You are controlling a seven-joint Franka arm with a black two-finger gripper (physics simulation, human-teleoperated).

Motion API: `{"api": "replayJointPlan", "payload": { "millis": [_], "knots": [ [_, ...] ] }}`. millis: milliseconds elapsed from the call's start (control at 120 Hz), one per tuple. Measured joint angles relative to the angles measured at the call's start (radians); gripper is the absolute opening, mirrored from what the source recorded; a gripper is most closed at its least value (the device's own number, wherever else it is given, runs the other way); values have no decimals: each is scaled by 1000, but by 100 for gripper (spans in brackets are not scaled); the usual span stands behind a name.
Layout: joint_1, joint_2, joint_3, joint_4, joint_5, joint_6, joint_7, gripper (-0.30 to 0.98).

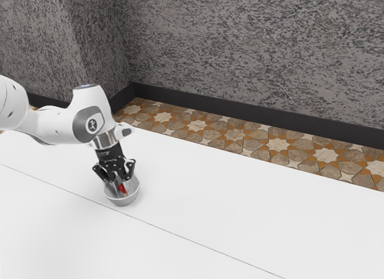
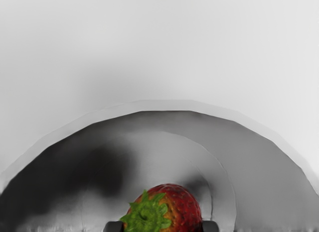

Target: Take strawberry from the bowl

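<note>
Strawberry [image 2: 179,207] sits inside the bowl [image 1: 122,201], pinched from two sides by the gripper [image 1: 120,183], its fingers reaching below the rim; the bowl stands on the white table [image 1: 240,207], in from its far edge, beside a thin seam [image 1: 180,235].

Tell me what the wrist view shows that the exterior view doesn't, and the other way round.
The wrist view gives the strawberry's green leafy cap and the curved rings inside the bowl.

The exterior view gives the white arm, the mottled gray wall, its dark baseboard, the patterned tile floor and a thin seam across the tabletop.

Both share the red of the strawberry, the gray bowl, the white tabletop and the gripper, closed on the berry.
</note>
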Motion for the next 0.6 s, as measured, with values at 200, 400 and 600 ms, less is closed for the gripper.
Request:
{"api": "replayJointPlan", "payload": {
  "millis": [200,400,600],
  "knots": [
    [-72,-155,-10,-25,4,-38,-28,8],
    [-276,-11,2,27,7,-35,-71,7],
    [-269,-57,-3,63,41,-49,-74,42]
  ]
}}
